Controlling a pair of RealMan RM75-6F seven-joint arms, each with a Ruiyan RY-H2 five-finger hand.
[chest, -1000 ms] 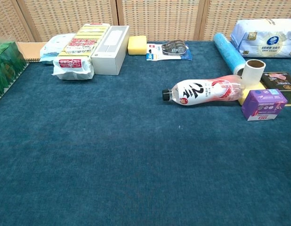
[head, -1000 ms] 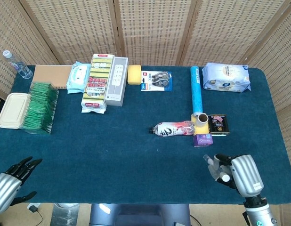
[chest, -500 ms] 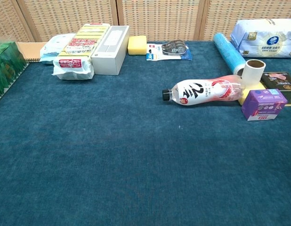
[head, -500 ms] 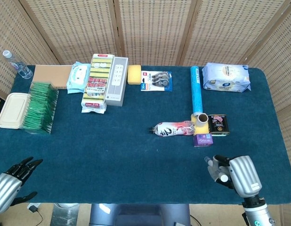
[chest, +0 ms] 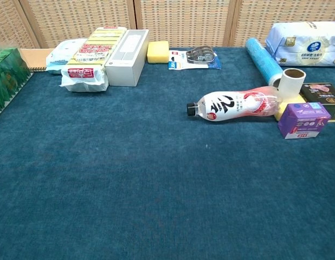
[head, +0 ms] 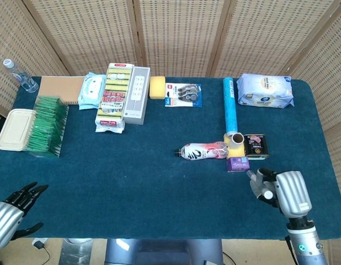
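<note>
table (head: 132, 182), covered in dark blue carpet-like cloth, carries all items; woven cane screens stand behind it.

large items, back row: white soft pack of wet wipes (head: 265, 90) at the back right; long light-blue roll (head: 230, 109) lying front to back just left of it; yellow-and-red multipack of sponges (head: 114, 98) with a grey-white oblong box (head: 137, 102) touching its right side; pale blue wipes pouch (head: 92, 90) on its left; stack of green packets (head: 44, 125) at the left edge, with a beige lidded food tray (head: 15, 128) beside it and a clear plastic bottle (head: 18, 75) at the back left corner.

centre right: red-and-white plastic drink bottle (head: 203, 151) lying on its side, cap to the left. its base touches a small cream tape roll (head: 236, 139) standing on end. a dark flat tin (head: 256, 146) sits just right of the roll.

right hand (head: 281, 190), silver with dark fingers, hovers at the front right, fingers curled and holding nothing. its fingertips are just beside the small purple box (head: 237, 163), which sits directly in front of the tape roll; contact cannot be told.

left hand (head: 10, 212) is at the front left corner, over the table, fingers spread, empty.

smaller items, back centre: yellow sponge block (head: 157, 87); blue-carded pack of correction tape (head: 183, 94).

neither hand shows in the chest view.
</note>
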